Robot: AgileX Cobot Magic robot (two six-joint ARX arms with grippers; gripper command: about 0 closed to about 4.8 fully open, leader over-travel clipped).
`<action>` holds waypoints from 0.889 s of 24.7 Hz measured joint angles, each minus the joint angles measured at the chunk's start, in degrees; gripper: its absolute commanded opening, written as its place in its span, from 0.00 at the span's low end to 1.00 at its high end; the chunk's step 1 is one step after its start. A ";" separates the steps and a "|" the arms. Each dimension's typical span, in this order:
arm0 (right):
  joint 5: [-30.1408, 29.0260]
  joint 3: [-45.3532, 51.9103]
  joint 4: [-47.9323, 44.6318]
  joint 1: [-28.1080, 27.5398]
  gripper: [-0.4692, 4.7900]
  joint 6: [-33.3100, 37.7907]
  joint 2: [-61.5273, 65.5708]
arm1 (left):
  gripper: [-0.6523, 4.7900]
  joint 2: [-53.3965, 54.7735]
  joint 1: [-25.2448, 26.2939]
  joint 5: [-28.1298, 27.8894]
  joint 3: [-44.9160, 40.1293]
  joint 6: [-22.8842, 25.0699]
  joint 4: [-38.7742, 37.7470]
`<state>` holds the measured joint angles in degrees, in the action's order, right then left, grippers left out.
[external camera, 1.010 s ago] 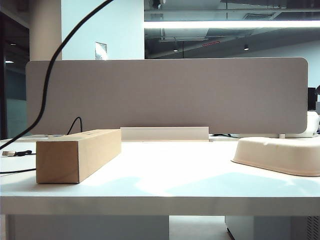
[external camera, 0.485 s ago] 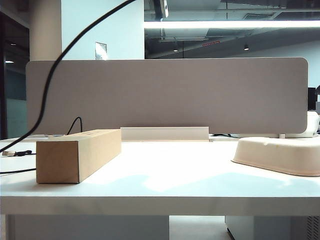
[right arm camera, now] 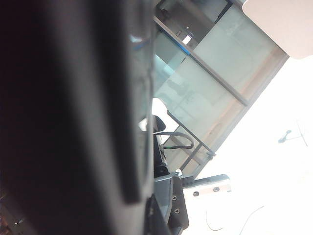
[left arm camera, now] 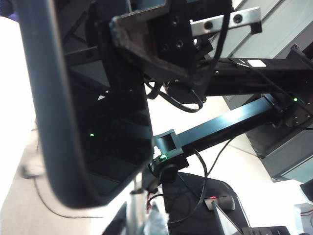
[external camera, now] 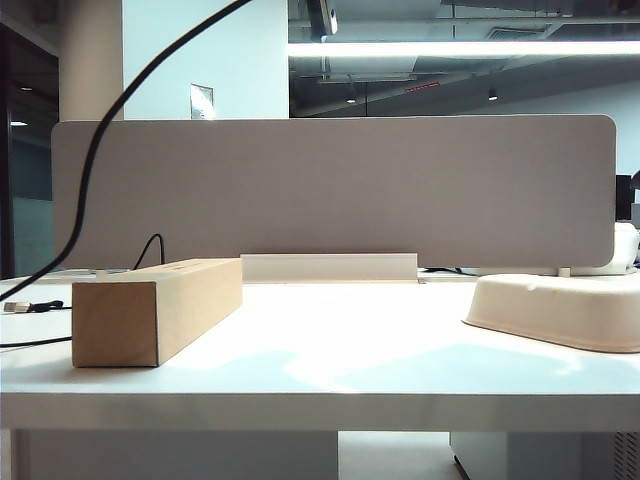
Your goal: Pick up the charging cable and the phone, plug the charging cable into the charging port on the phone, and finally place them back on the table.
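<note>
Phone: the phone (left arm camera: 73,98) is lifted off the table (external camera: 320,370) and fills the near side of the left wrist view. Its glossy screen faces the camera and one rounded corner is turned down. Only its lower end shows at the top of the exterior view.
Left gripper: the left gripper (left arm camera: 142,215) sits at the phone's lower edge. Its jaws are drawn nearly together, apparently pinching the charging cable's plug.
Right gripper: the right gripper (left arm camera: 161,39) is just beside the phone, at the end opposite the left gripper. Its jaws are likewise narrow. It grips the phone, holding it up for the plug.
Charging cable: the charging cable (external camera: 95,160) rises from the table below the phone in a long arc and leaves the top of the exterior view. The slack suggests that only its plug end is carried up to the phone.
Charging port: it is not visible, though the plug is, so I cannot tell whether the plug is seated.
Step in hand: probably aligning or pressing the plug at the phone's short edge. Setting both back down below the phone is not yet done.
</note>
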<state>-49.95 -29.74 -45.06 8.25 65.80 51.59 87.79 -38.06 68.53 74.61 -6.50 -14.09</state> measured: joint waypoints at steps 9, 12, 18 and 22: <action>0.04 0.00 0.11 -0.20 0.08 -0.59 0.00 | 0.11 0.00 -0.02 -2.73 0.00 0.02 1.51; -0.17 -0.04 0.90 -0.22 0.08 -0.66 0.00 | 0.11 0.00 -0.02 -3.08 -0.02 0.00 2.12; 0.48 -0.13 1.66 -0.26 0.08 -1.22 0.07 | 0.11 0.09 -0.04 -4.81 -0.09 -2.34 5.14; 0.83 -0.31 3.50 0.22 0.08 -3.89 0.04 | 0.11 0.31 -0.02 -5.73 -0.31 -4.74 7.39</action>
<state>-49.12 -30.04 -41.56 8.47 61.91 51.64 88.09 -38.09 62.81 74.30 -11.25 -6.70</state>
